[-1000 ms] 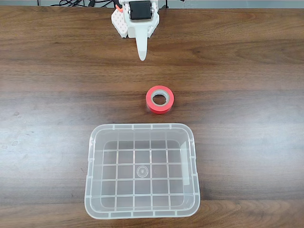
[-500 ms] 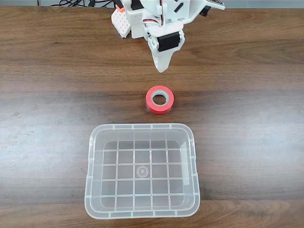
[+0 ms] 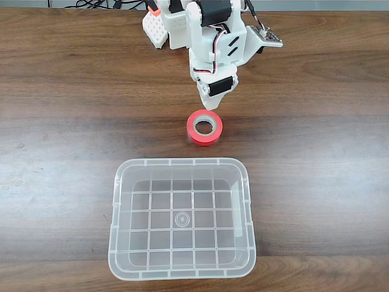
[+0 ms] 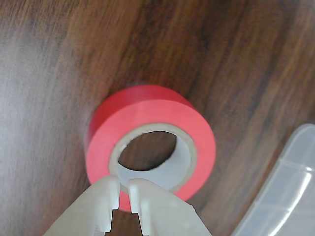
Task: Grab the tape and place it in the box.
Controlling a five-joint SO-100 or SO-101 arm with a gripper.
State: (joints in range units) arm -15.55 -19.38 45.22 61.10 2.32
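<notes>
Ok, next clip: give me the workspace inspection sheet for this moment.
Surface: dark wood-grain table, bare apart from the items below.
Tape: red-orange roll lying flat, core hole up, outside the box.
Box: clear bin, nothing inside, below the tape in the fixed view.
Clutter: nothing seen.
Gripper: fingertips nearly together, just above the tape's far rim; no grasp visible.
Cables: dark wires at the far table edge.
Surroundings: nothing seen.

Dark brown wooden table, black cables along its far edge
</notes>
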